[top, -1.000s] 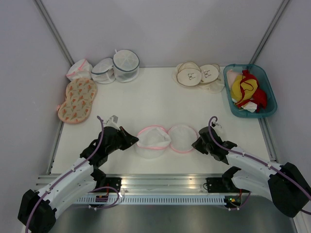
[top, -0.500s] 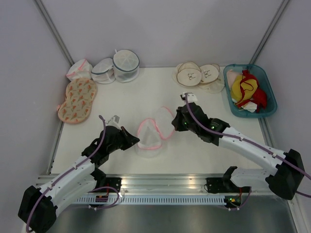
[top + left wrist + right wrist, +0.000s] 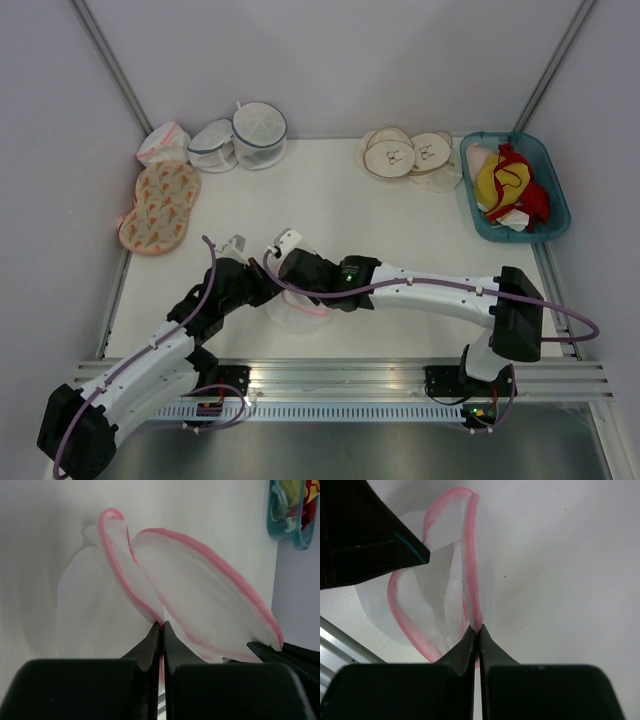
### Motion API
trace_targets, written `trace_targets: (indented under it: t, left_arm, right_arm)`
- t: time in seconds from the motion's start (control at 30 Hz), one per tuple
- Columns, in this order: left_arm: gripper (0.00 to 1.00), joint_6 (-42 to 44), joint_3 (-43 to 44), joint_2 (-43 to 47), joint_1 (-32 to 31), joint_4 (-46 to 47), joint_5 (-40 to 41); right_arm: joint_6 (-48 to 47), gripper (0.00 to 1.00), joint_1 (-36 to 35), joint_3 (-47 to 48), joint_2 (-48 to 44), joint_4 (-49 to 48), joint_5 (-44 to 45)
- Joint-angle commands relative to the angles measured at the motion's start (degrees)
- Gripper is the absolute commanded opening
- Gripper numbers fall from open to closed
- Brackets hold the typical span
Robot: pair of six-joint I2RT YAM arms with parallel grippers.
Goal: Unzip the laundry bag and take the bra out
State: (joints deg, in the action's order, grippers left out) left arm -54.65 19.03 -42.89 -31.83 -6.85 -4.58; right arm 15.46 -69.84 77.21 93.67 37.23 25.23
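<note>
— Where was the laundry bag [image 3: 296, 312]?
— On the tabletop [image 3: 330, 200], near the front edge and left of centre, its two white mesh halves close together.
— And the jaws?
— Both pairs were pinched tight on the pink rim [image 3: 469, 540]. The left jaws gripped it from the bag's left side. The right jaws gripped it just beside them, with the right arm [image 3: 440, 288] stretched across the front.

Place: you are looking into a robot lab test cell.
Walls: plain pale panels [image 3: 330, 60] and metal corner posts [image 3: 108, 70] box you in.
Bench: your white tabletop [image 3: 330, 210] ends at an aluminium rail [image 3: 340, 375].
Props: mesh bags [image 3: 258, 130] sit grouped across from a teal bin [image 3: 515, 237].
</note>
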Motion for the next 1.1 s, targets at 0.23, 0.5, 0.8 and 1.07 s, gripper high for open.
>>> trace_targets:
  t: [0.23, 0.5, 0.8, 1.07]
  left_arm:
    - [0.64, -5.98, 2.25, 6.76, 0.19, -1.05, 7.01]
    - [0.98, -11.88, -0.39, 14.24, 0.19, -2.29, 10.38]
    - [0.99, -13.82, -1.01, 13.62, 0.19, -4.39, 8.27]
    - [0.99, -11.88, 0.75, 16.88, 0.19, -8.09, 11.43]
  right_arm:
    - [-5.62, 0.00, -5.04, 4.88, 2.75, 5.92, 9.04]
    - [-5.71, 0.00, -5.83, 3.92, 2.48, 4.78, 7.82]
    - [-10.18, 0.26, -10.92, 1.37, 0.73, 2.41, -9.65]
    - [-9.76, 0.76, -11.10, -4.70, -12.88, -1.02, -26.24]
